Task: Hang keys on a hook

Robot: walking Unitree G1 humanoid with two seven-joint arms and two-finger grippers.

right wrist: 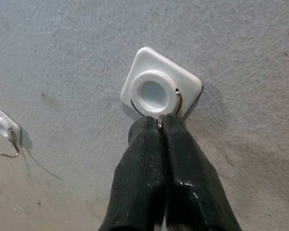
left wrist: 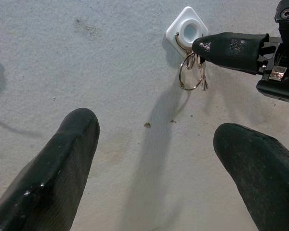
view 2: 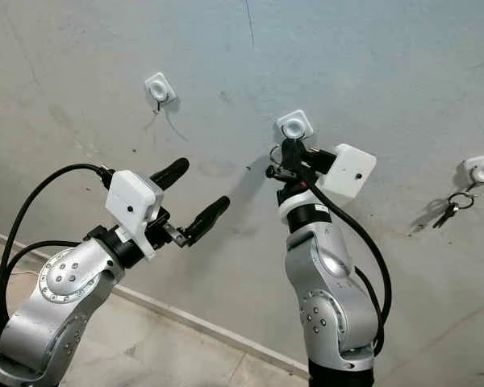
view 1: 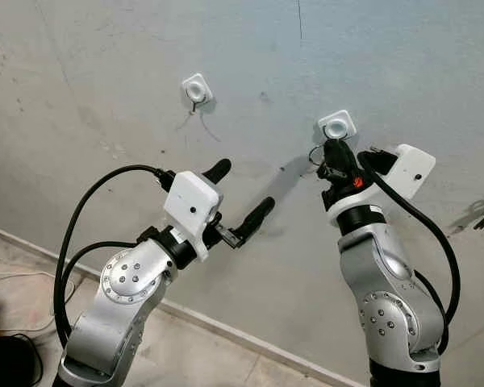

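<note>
Two hands are in shot, and the right hand (view 1: pixel 332 153) is doing the work, pressed up against the white hook (right wrist: pixel 156 91) at the centre right of the head view. Its fingers (right wrist: pixel 156 168) are squeezed together on the key ring (left wrist: pixel 191 77), pinching it right at the base of the hook. In the left wrist frame the ring and keys are dangling just under the white pad in the upper right, with the hook's metal wire looping up behind the round face. The left hand (view 1: pixel 238 201) is hovering at centre left, fingers spread wide apart, holding nothing. Another hook (view 1: pixel 197 89) is sitting bare in the upper left, and a further set of keys (view 2: pixel 450 210) is hanging at the far right edge. The danger, by my reckoning: if the ring isn't fully seated over the hook, letting go drops the keys to the floor, and pulling back while pinching could drag the ring off again.
</note>
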